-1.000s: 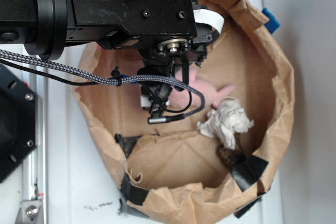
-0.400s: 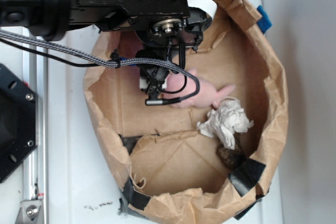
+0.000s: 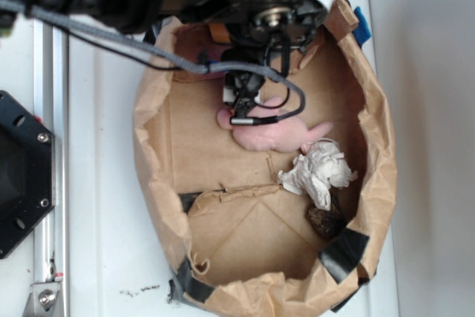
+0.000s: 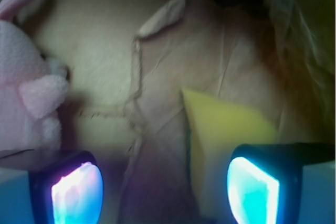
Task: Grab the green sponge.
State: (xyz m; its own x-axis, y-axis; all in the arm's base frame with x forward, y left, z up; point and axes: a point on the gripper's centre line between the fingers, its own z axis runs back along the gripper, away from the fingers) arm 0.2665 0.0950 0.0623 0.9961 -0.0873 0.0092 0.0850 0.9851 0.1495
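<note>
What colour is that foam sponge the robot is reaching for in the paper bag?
The sponge is mustard yellow, not really green. It shows best in the wrist view, between the gripper's fingers.

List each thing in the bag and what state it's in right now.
Sponge: loose on the bag floor, partly between the fingers, not gripped.
Hand: open, low inside the bag.
Pink plush toy: lying on its side, untouched.
White paper: crumpled, beside the toy.
Paper bag: open, rim rolled down.

Mustard-yellow sponge (image 4: 223, 129); pink plush (image 3: 271, 133); white paper (image 3: 320, 171); brown bag (image 3: 377, 146).
</note>
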